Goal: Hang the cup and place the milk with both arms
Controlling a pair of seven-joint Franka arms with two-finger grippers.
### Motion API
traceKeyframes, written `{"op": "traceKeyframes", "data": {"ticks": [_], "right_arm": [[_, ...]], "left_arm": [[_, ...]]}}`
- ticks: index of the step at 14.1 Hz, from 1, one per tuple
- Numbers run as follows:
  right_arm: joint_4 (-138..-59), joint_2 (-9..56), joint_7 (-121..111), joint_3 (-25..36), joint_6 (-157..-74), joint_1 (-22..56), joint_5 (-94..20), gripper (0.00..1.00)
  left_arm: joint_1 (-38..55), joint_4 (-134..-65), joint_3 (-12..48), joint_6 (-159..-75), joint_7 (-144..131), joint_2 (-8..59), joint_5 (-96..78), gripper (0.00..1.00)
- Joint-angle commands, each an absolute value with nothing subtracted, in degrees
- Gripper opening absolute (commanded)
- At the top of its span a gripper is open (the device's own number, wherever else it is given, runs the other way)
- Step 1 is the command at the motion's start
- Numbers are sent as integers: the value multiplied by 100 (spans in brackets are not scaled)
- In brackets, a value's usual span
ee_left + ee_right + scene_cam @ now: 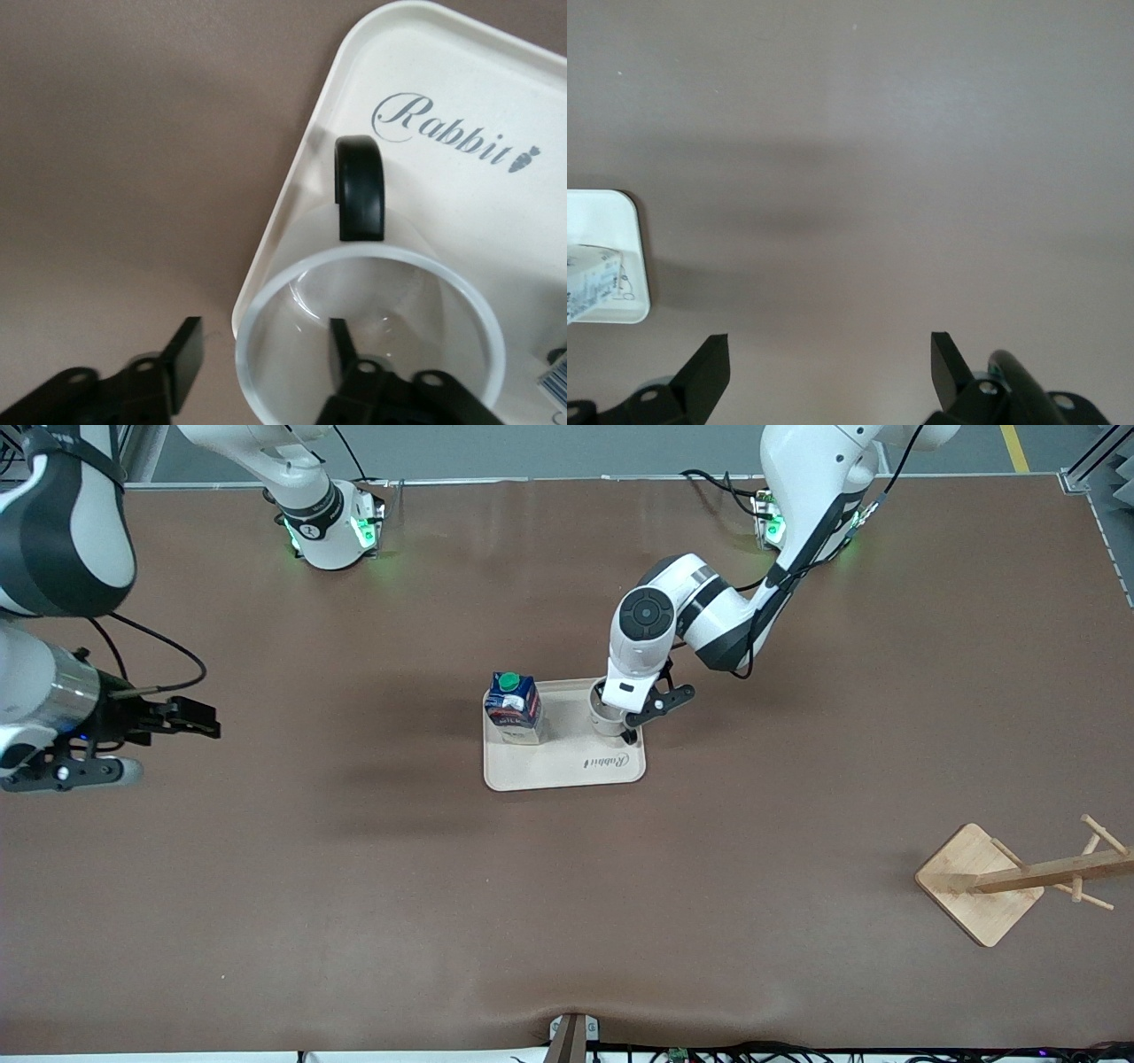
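Observation:
The white cup (pixel 606 717) stands on the pale tray (pixel 567 772), at the tray's end toward the left arm. In the left wrist view its rim (pixel 266 292) and black handle (pixel 361 190) show. My left gripper (pixel 627 731) is open and straddles the cup's wall (pixel 261 354): one finger (pixel 341 341) is inside the cup and the other (pixel 184 354) is outside, with a gap to the wall. The dark blue milk carton (pixel 514 707) with a green cap stands on the tray's other end. My right gripper (pixel 205 722) is open and empty over bare table (pixel 830 354).
A wooden cup rack (pixel 1019 872) with pegs stands toward the left arm's end, nearer the front camera than the tray. The right wrist view shows a tray corner (pixel 629 266) and an edge of the carton (pixel 589 279). The tray (pixel 425 71) reads "Rabbit".

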State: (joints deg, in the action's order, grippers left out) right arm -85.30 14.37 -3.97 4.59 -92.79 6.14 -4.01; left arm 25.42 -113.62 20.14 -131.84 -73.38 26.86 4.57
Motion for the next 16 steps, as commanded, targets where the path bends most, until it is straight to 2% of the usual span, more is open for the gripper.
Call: {"op": "traceKeyframes", "data": {"ticks": [1, 8, 11, 16], "right_arm": [[-8446, 1590, -360, 483, -9369, 624, -571, 100], [-8438, 1898, -387, 483, -9747, 633, -658, 100], [-8437, 1890, -378, 475, -9747, 738, -834, 100], [-8543, 2109, -316, 483, -9773, 1106, -1458, 100]], "left_arm": [[2566, -11224, 2021, -13210, -7471, 2742, 536, 0], [2487, -10803, 1969, -13114, -7217, 2716, 571, 0], [2242, -10522, 1960, -12527, -6787, 2357, 571, 0], [1452, -9731, 2030, -10761, -5399, 1741, 431, 0]]}}
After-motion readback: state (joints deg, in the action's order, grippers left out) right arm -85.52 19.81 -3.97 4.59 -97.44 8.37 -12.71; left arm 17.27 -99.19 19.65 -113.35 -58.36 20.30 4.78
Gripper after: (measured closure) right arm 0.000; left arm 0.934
